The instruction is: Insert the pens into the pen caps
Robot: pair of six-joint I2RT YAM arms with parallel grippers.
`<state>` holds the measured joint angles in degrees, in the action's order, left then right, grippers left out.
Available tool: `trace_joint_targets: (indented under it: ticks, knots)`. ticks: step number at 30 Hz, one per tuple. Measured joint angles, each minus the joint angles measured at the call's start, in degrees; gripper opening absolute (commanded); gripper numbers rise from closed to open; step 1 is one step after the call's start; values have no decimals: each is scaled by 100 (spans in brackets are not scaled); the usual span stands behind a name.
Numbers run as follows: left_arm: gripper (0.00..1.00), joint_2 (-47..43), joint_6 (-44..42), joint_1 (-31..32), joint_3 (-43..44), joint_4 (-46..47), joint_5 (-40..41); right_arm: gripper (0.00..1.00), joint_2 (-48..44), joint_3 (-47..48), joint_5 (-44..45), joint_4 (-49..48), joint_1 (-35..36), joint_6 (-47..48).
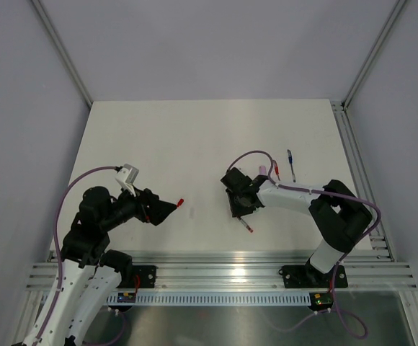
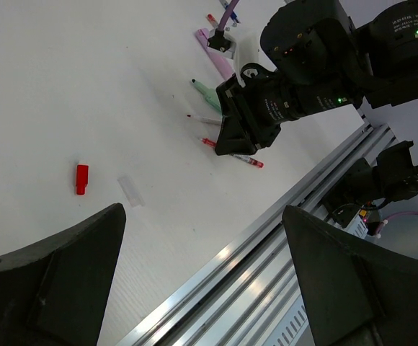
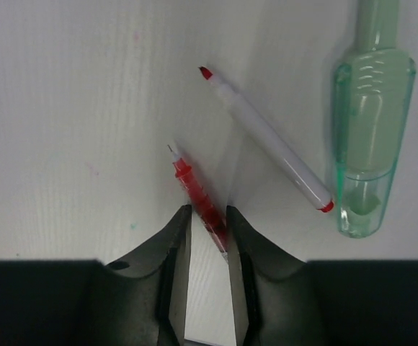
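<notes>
A red pen (image 3: 200,193) lies on the white table, its barrel running slantwise between the fingers of my right gripper (image 3: 209,216). The jaws are narrow but open: the pen touches the right finger and bare table shows in the gap. Beside it lie a white-barrelled red pen (image 3: 267,138) and a thick pale green pen (image 3: 371,137) with a translucent green sleeve. From above, the right gripper (image 1: 239,207) points down at mid-table with the red pen (image 1: 247,226) sticking out towards the near edge. My left gripper (image 1: 171,209) hangs wide open and empty, just short of a red pen cap (image 1: 181,202) (image 2: 81,179).
A clear cap (image 2: 130,189) lies next to the red one. A blue pen (image 1: 291,164) and a pink pen (image 2: 216,52) rest behind the right arm. An aluminium rail (image 1: 216,256) runs along the table's near edge. Grey walls close in the sides.
</notes>
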<state>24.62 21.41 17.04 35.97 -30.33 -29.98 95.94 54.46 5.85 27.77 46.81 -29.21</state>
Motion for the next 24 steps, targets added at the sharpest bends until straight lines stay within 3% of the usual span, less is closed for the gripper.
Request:
trace_joint_targets:
  ticks: [7, 14, 19, 24]
  knots:
    - [99, 46, 0, -11, 0, 2, -2, 1, 168, 157, -2, -197, 317, -120]
    - [99, 210, 26, -13, -2, 61, -153, 0, 33, 83, -7, -625, 345, -225]
    - [99, 363, 116, -2, -114, 192, -444, 0, -1045, -157, 46, -1467, 507, -592]
    - [85, 354, 155, 17, -188, 264, -649, 0, -1891, -192, 221, -2855, 964, -1117]
